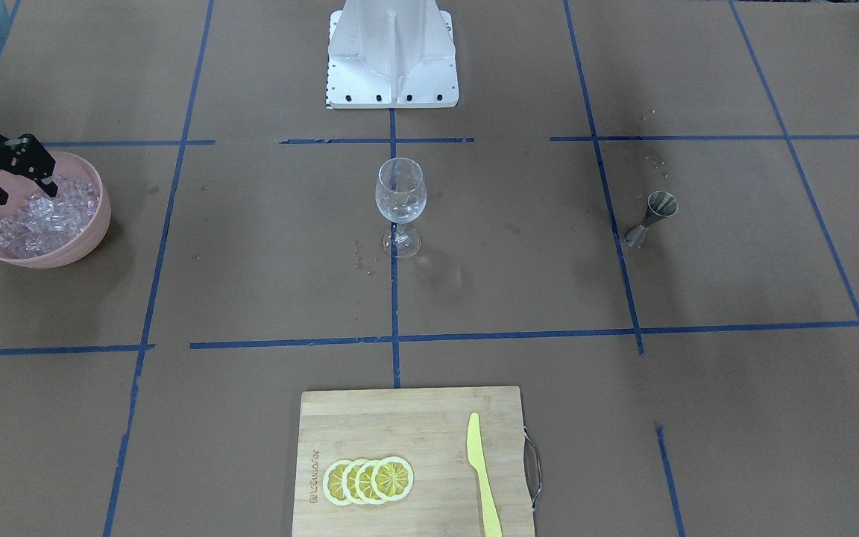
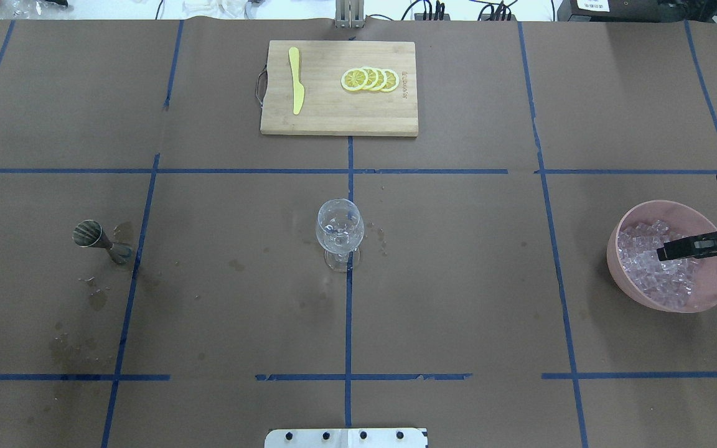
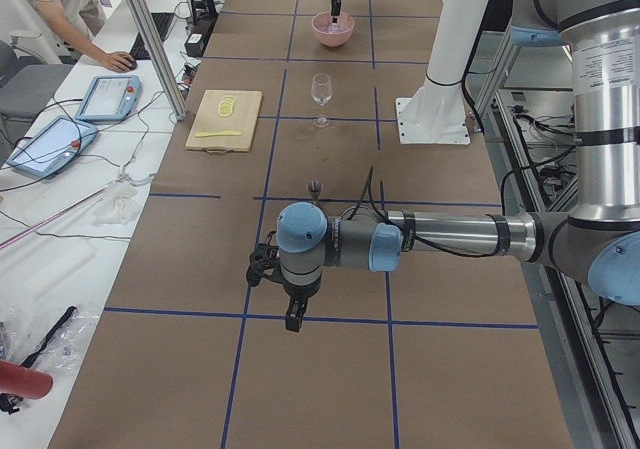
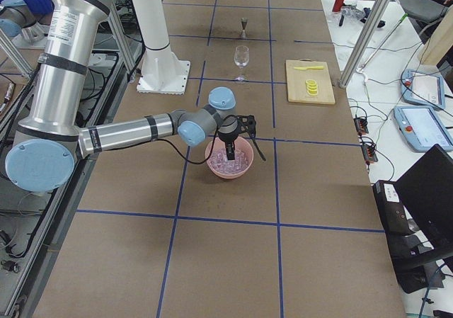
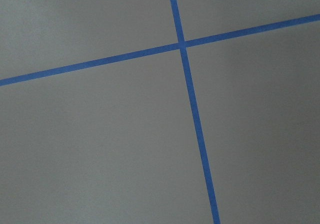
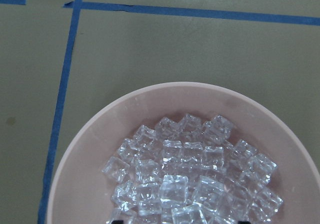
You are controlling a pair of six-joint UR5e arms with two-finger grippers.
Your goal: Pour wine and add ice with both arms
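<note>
My right gripper is open and hangs over the pink bowl, its fingertips above the ice. The right wrist view looks straight down on the ice, with nothing gripped between the two tips. The clear wine glass stands upright at the table's centre, apart from both arms. Only the exterior left view shows my left gripper, low over bare table far from the glass, and I cannot tell whether it is open or shut. Wine is out of view.
A steel jigger stands on wet stains on the robot's left side. A wooden cutting board at the far edge carries lemon slices and a yellow knife. The white pedestal is behind the glass. A person sits beside the table.
</note>
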